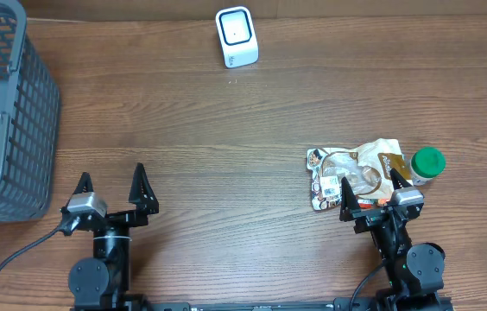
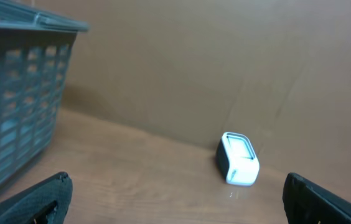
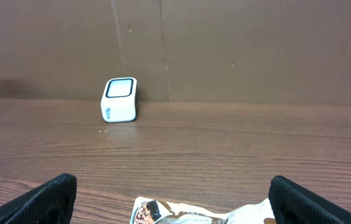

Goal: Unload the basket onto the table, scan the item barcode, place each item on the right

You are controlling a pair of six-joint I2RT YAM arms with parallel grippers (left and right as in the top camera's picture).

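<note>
The packet [image 1: 351,177] lies flat on the table [image 1: 226,155] just ahead of my right tool [image 1: 370,194], long axis crosswise; both tools gape empty, and my left tool [image 1: 110,181] is well apart.

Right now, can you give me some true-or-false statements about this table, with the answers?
1. The white scanner stands at the far edge of the table. True.
2. The right claw grips the snack packet. False: it is open, holding nothing.
3. The bottle has a red cap. False: its cap is green.
4. The grey basket sits on the left side. True.
5. The left claw is open and empty. True.
</note>
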